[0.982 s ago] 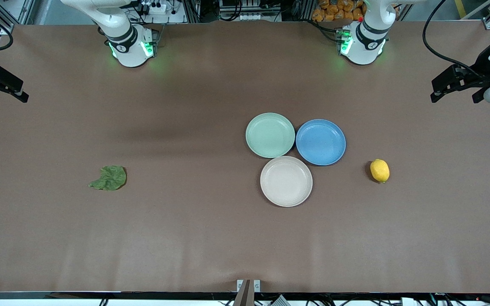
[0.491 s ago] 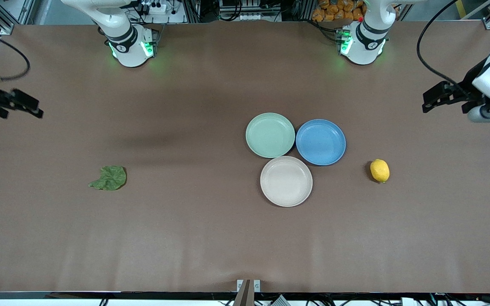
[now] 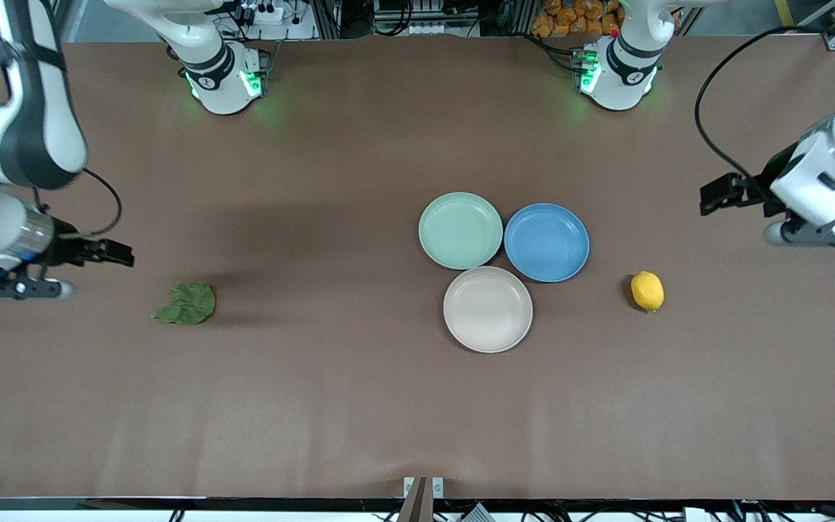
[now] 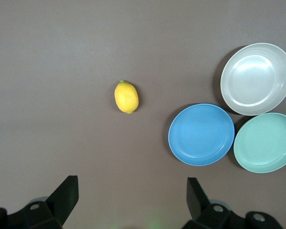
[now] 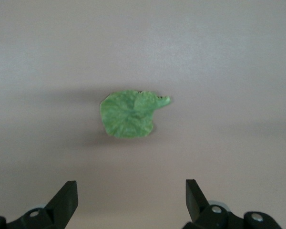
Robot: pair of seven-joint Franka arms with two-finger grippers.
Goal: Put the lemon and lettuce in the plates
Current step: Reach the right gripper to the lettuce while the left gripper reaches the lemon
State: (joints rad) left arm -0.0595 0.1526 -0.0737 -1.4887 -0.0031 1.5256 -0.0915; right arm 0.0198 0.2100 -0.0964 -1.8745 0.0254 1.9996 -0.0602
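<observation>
Lemon (image 3: 647, 291) and lettuce (image 3: 185, 304) both lie bare on the worktop (image 3: 316, 406), so neither pick has begun. Your left claw (image 3: 720, 194) hangs spread wide with nothing in it, up over the worktop toward the left arm's end from the blue plate (image 3: 546, 242); its wrist view shows both fingers parted well wider than the lemon. Your right claw (image 3: 109, 253) is likewise wide open and empty, over the worktop well toward the right arm's end from that plate, close to the lettuce.

Moving outward, the lemon sits beside the blue plate, slightly nearer the camera. The mint plate (image 3: 460, 230) touches the blue one, and the beige plate (image 3: 488, 309) sits just nearer the camera, against both.

Watch three things. The lemon is round and could roll or squirt out if you close off-centre. The lettuce is flat and thin, so your fingers may scrape the worktop or close on nothing. With the plates crowded together, a drop could land in the blue one.
</observation>
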